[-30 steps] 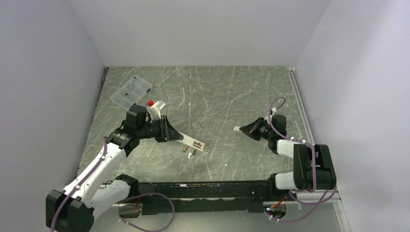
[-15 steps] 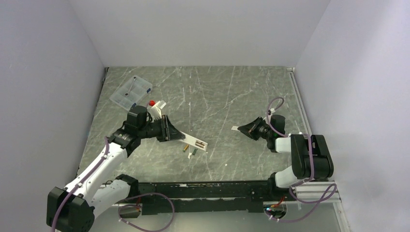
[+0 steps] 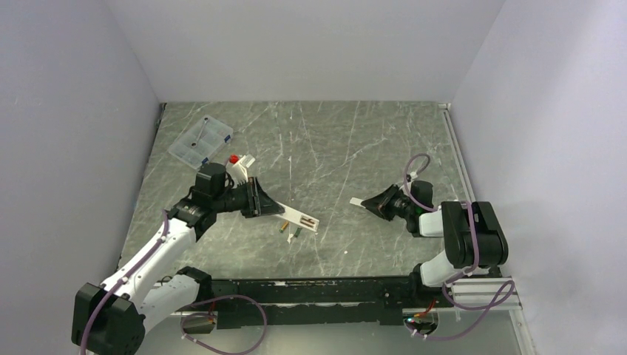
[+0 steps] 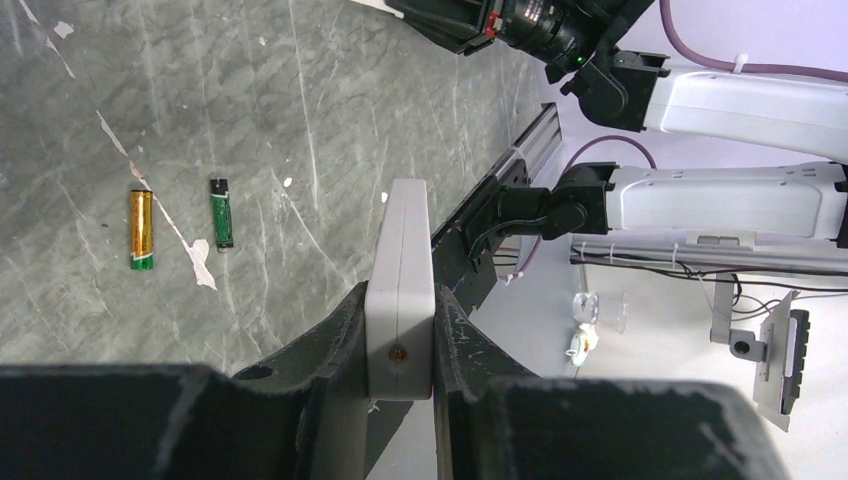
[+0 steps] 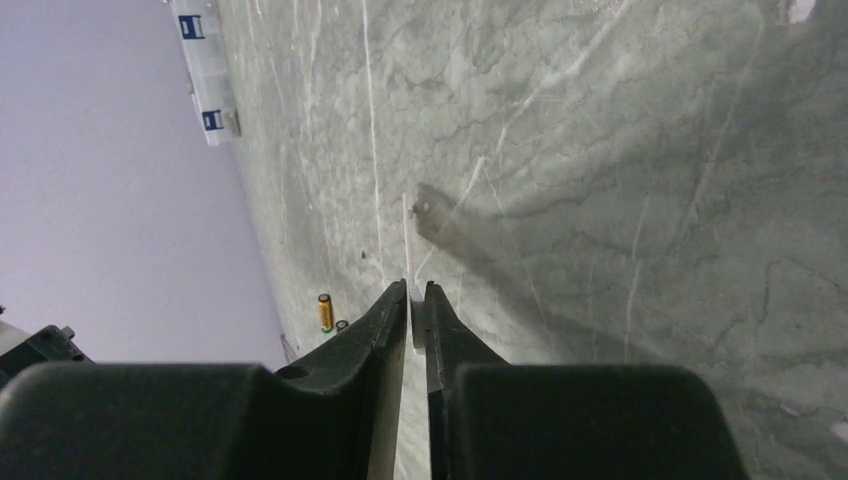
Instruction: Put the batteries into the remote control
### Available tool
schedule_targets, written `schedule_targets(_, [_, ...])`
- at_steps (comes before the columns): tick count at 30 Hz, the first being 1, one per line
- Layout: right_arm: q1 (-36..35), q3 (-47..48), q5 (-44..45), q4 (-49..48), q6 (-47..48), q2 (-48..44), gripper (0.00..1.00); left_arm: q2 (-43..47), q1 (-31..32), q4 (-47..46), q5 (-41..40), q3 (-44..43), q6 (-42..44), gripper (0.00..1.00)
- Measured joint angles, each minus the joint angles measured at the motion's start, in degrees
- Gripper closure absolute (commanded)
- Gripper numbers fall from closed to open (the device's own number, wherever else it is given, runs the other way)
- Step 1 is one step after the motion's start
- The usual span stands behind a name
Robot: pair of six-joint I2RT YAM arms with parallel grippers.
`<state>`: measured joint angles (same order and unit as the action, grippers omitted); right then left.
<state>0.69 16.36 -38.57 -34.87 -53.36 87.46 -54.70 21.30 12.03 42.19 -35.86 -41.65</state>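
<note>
Left gripper (image 4: 400,330) clamps the remote control (image 4: 405,240); right gripper (image 5: 415,300) pinches the cover (image 5: 409,240); batteries (image 3: 285,228), at the remote's six o'clock, likely light and slippery; pinch mid-barrel.

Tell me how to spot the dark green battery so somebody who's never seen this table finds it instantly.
On the grey marbled table, find the slim white remote control clamped in the left gripper. Two small cells lie side by side just below its free end in the top view. The dark green battery is the darker one on the right, beside the copper-orange battery.
</note>
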Motion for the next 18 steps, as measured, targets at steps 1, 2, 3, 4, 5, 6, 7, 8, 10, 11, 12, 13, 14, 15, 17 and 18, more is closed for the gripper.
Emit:
schedule_targets(1, [-0.31,0.00,0.15,-0.15,-0.17,0.24,0.78,0.00,0.00,-0.22,0.02,0.02,-0.02,1.00])
schedule_targets(2, [-0.72,-0.02,0.46,-0.22,-0.33,0.55,0.74,0.00,0.00,-0.31,0.04,0.02,-0.02,1.00])
schedule_targets(3, [-1.27,-0.02,0.66,-0.28,-0.48,0.92,0.71,0.00,0.00,-0.39,0.04,0.02,-0.02,1.00])
schedule_targets(4, [-1.81,-0.02,0.74,-0.35,-0.68,1.29,0.67,-0.02,0.00,-0.44,0.04,0.02,-0.02,1.00])
schedule_targets(5, [-2.27,-0.02,0.81,-0.35,-0.83,1.57,0.64,0.00,0.00,-0.44,0.04,0.02,-0.02,1.00])
schedule_targets(6, [-2.73,-0.02,0.85,-0.35,-0.92,1.75,0.62,0.00,0.00,-0.44,0.04,0.02,-0.02,1.00])
schedule_targets(7, [-3.10,-0.02,0.94,-0.31,-0.96,1.79,0.60,0.00,0.00,-0.42,0.04,0.02,-0.02,1.00])
schedule_targets(8, [-3.30,-0.02,0.94,-0.33,-0.98,1.79,0.58,0.00,0.00,-0.37,0.04,0.02,-0.02,1.00])
schedule_targets(10, [-3.54,0.02,0.98,-0.35,-1.03,1.40,0.55,0.04,0.00,-0.33,0.02,0.02,0.00,1.00])
schedule_targets(11, [-3.63,0.02,1.09,-0.17,-0.96,1.03,0.54,0.11,0.00,-0.26,0.04,0.02,-0.02,1.00])
schedule_targets(12, [-3.74,0.02,1.29,0.26,-0.81,0.55,0.53,0.13,0.00,-0.26,0.02,0.02,0.00,1.00])
schedule_targets(13, [-3.82,0.02,1.62,1.01,-0.63,-0.09,0.51,0.13,0.00,-0.26,0.02,0.02,-0.02,1.00])
schedule_targets(14, [-3.93,0.09,2.01,1.95,-0.33,-0.81,0.49,0.13,0.00,-0.24,0.02,0.02,0.00,1.00])
schedule_targets(15, [-4.09,0.17,2.34,2.86,0.02,-1.55,0.48,0.13,0.00,-0.24,0.02,0.02,-0.02,1.00])
schedule_targets(17, [-4.50,0.57,3.69,5.90,1.25,-3.69,0.46,0.13,0.00,-0.26,0.04,0.02,-0.02,1.00])
schedule_targets(18, [-4.70,0.76,4.33,7.41,1.86,-4.74,0.45,0.13,0.00,-0.24,0.04,0.02,-0.02,1.00])
